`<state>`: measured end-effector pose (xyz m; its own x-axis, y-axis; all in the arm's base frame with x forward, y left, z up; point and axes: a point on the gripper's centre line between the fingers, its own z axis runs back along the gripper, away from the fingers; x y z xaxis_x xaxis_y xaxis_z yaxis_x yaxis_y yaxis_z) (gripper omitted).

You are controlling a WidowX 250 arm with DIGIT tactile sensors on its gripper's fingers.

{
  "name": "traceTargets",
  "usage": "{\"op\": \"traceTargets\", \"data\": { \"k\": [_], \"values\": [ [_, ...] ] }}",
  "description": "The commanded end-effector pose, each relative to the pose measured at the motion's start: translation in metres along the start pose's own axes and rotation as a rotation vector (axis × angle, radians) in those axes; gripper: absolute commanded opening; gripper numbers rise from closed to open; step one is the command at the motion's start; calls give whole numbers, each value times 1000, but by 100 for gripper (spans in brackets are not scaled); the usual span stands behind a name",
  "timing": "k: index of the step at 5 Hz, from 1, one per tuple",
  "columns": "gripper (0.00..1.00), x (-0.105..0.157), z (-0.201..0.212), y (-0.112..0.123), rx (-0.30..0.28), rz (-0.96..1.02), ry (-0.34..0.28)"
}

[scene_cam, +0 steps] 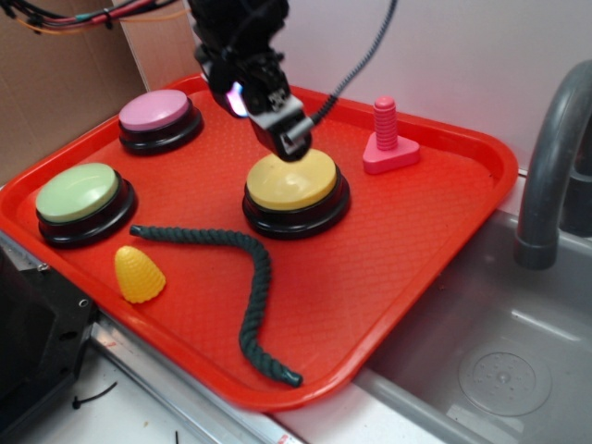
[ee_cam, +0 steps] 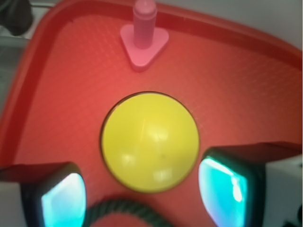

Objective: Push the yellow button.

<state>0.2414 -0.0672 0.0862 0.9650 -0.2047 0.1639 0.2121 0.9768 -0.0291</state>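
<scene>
The yellow button (ee_cam: 149,142) sits right under the gripper (scene_cam: 294,139), near the middle of the red tray (scene_cam: 416,240). Fingers (ee_cam: 64,201) spread wide, one either side of the cap; whether the tip touches it, hard to say. Beyond the gripper stands a pink bolt toy (ee_cam: 143,40). To its left lies a dark green rope (scene_cam: 250,287), then the yellow corn cone (scene_cam: 139,274), green button (scene_cam: 79,196) and pink button (scene_cam: 155,113).

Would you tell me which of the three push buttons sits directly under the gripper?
The yellow button mid-tray is beneath the gripper; the pink button and green button sit further left.
</scene>
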Motion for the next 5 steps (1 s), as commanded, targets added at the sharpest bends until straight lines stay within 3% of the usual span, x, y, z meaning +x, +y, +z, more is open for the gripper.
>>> {"op": "traceTargets", "data": {
  "k": [1,2,4,5],
  "values": [
    [100,19,-33,-3,-25,-25,27],
    [100,20,-37,-3,-29,-42,48],
    [100,18,4,1,21,-91,53],
    [100,18,29,5,-1,-52,69]
  ]
}}
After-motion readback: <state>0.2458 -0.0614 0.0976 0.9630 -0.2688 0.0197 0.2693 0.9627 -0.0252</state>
